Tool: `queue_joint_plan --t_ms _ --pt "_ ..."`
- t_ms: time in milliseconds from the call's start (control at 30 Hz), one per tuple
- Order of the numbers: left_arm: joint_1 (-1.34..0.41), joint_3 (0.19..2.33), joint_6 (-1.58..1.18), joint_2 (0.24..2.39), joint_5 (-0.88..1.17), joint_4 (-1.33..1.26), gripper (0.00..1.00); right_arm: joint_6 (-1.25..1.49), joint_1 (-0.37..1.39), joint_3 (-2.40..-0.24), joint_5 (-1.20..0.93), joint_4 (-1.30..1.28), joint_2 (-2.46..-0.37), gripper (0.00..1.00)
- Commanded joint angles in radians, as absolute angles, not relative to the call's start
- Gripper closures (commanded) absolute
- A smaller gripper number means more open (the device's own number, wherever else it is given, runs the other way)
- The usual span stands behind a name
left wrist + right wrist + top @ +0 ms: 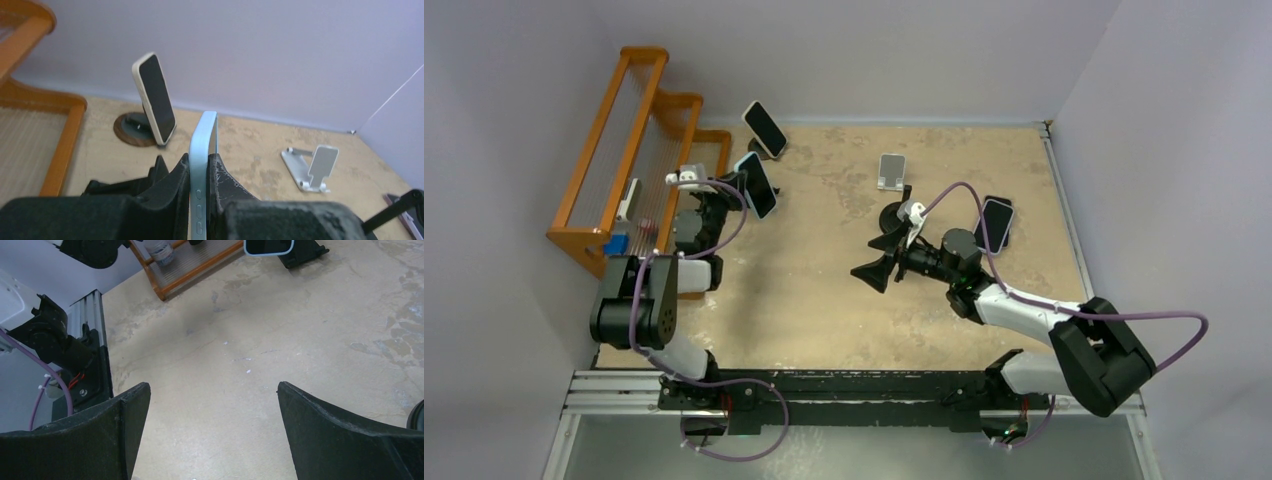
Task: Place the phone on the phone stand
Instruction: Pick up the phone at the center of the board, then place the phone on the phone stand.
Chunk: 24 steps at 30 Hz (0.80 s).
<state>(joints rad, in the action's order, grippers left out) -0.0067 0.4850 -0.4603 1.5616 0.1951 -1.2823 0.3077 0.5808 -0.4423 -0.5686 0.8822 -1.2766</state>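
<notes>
The blue phone [204, 135] stands on edge, pinched tight in the left gripper [201, 167] above the worktop's [824, 295] left side; the silver stand [891, 170] sits well apart to its right; the right gripper [882, 248] hangs wide open over mid-worktop, holding nothing.
</notes>
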Motion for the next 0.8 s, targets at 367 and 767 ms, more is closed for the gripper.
queue_joint_plan --t_ms 367,767 --pt "0.0 0.643 -0.457 1.739 0.158 -1.756 1.0 0.301 0.589 -0.489 -0.59 0.94 -1.344 0.01" --pt "0.0 0.702 -0.409 1.836 0.115 -1.757 1.0 0.285 0.591 -0.517 -0.601 0.937 -1.408 0.01"
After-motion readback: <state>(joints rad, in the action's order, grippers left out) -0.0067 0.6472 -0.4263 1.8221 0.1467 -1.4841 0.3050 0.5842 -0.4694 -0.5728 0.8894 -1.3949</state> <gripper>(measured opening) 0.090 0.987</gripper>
